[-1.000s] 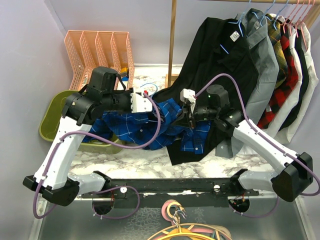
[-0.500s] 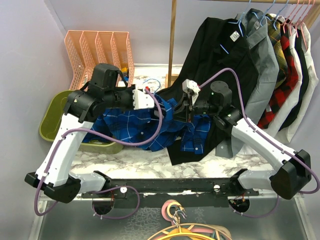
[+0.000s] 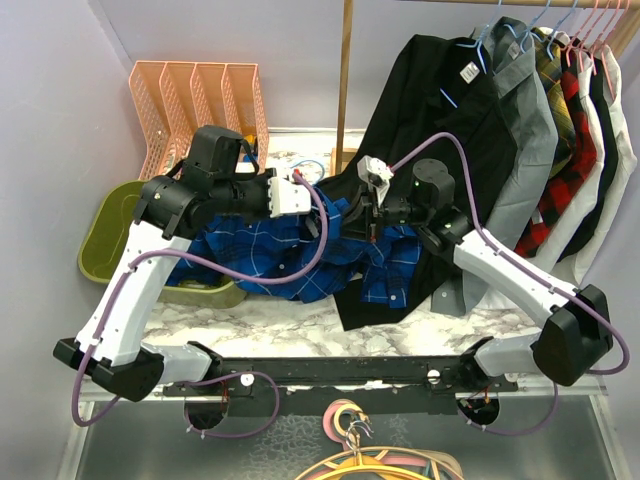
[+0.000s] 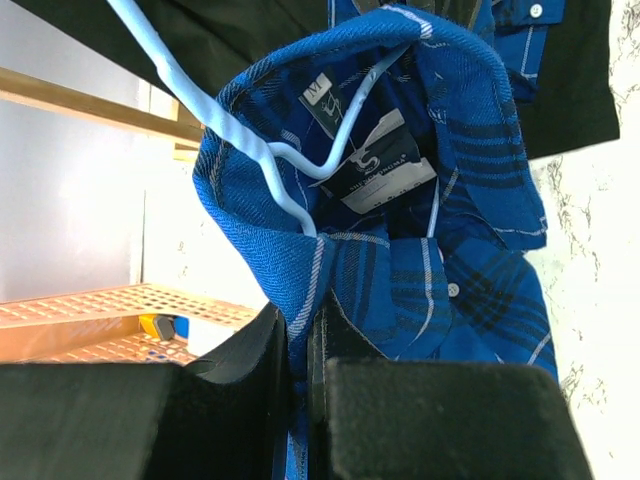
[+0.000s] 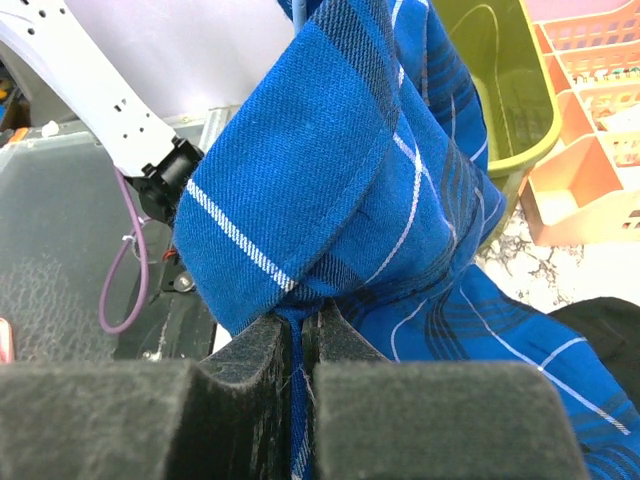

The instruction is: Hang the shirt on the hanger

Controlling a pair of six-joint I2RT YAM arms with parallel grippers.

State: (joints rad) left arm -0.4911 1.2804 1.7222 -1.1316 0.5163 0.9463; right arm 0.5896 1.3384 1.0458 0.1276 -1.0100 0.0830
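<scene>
The royal-blue plaid shirt [image 3: 285, 255] is bunched between the two arms over the marble table. My left gripper [image 3: 322, 215] is shut on the shirt's collar edge [image 4: 300, 270]. In the left wrist view the light-blue wire hanger [image 4: 215, 105] runs down into the open collar, past the neck label [image 4: 385, 165]. My right gripper [image 3: 368, 222] faces the left one and is shut on a fold of the shirt [image 5: 330, 170] just above its jaws. The hanger's hook and part of its far shoulder are in view.
A black shirt [image 3: 440, 120] hangs right behind the grippers, and its tail lies on the table. More shirts hang on the rail [image 3: 570, 110] at right. A wooden pole [image 3: 345, 70], a pink file rack [image 3: 200, 100] and an olive tub [image 3: 105, 235] stand at the back left. Loose hangers [image 3: 370, 458] lie near the front edge.
Both grippers have risen and moved toward the back with the shirt's collar. The right gripper has shifted slightly left toward the left one.
</scene>
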